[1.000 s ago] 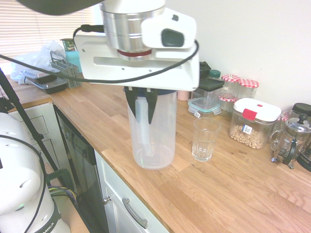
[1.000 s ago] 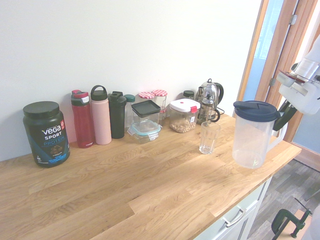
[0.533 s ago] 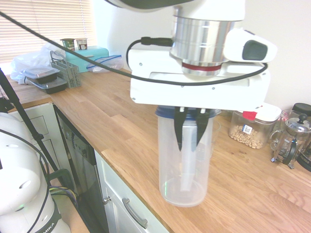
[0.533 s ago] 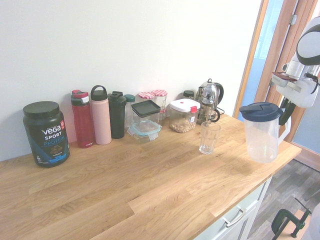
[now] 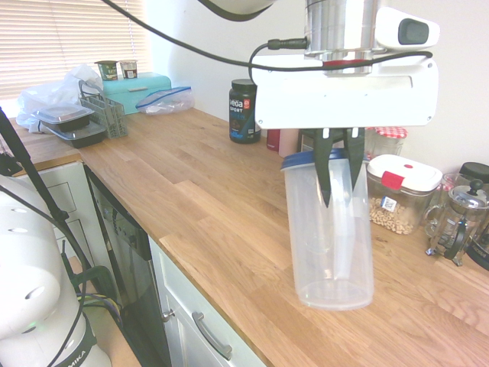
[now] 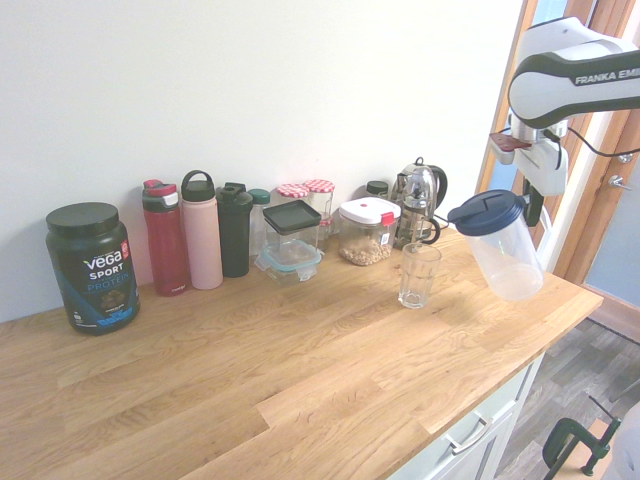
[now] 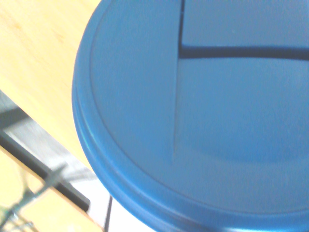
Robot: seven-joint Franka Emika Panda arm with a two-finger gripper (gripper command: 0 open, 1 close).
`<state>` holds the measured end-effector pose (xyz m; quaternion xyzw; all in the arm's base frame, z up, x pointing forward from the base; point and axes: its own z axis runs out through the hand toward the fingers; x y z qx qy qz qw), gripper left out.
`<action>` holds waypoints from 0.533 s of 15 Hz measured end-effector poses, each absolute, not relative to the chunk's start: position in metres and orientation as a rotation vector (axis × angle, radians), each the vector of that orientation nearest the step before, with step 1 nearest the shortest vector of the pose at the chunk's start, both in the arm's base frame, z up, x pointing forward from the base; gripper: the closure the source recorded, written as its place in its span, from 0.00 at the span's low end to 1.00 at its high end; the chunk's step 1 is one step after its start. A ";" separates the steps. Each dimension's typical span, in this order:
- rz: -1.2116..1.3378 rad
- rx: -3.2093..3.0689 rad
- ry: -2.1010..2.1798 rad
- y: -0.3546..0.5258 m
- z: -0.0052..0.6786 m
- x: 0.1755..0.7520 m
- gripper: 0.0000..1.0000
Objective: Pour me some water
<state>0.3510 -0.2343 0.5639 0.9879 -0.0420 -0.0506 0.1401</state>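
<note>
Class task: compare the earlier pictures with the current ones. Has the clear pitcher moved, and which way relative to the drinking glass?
Yes. The pitcher, gripped by the claw, has lifted off the counter and tilted its lid toward the drinking glass.

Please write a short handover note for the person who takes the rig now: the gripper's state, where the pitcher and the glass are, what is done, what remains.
Gripper: shut on the handle of the pitcher, pointing steeply down.
Pitcher: clear plastic with a blue lid, lifted off the wooden counter and tilted towards the drinking glass. I cannot tell how much water is in it.
Drinking glass: upright on the counter, in front of the jars and the French press; hidden behind the pitcher in the first exterior view.
Done: pitcher grasped, lifted, brought near the glass.
Left: bring the spout over the glass, tip further, pour, set the pitcher down.
</note>
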 end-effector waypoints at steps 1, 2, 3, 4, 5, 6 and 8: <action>-0.175 2.817 -0.125 -0.234 0.563 0.358 1.00; -0.202 2.781 -0.129 -0.233 0.559 0.366 1.00; -0.225 2.751 -0.129 -0.229 0.555 0.375 1.00; -0.243 2.726 -0.125 -0.226 0.553 0.383 1.00; -0.258 2.705 -0.119 -0.223 0.553 0.390 1.00; -0.278 2.685 -0.114 -0.222 0.555 0.395 1.00; -0.314 2.637 -0.107 -0.222 0.561 0.398 1.00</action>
